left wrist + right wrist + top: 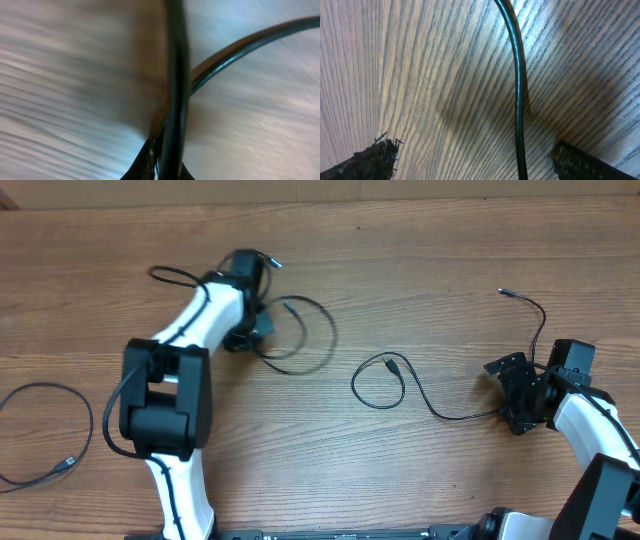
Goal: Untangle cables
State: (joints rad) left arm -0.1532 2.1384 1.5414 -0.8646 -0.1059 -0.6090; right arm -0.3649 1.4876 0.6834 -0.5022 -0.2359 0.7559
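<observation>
Our left gripper [260, 330] is clamped on the looped cable [332, 338]. Our right gripper [510, 393] stands wide, straddling a second cable [519, 100]. A third cable [67, 464] lies far left.

A first cable [90, 418], thin and black, was laid in an open loop at the far left. A second cable [333, 335] was curled left of centre. A third cable [437, 416] was looped centrally, its tail trailed rightward.

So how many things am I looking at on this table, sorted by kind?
Black cables: 3
Robot arms: 2
Total: 5
</observation>
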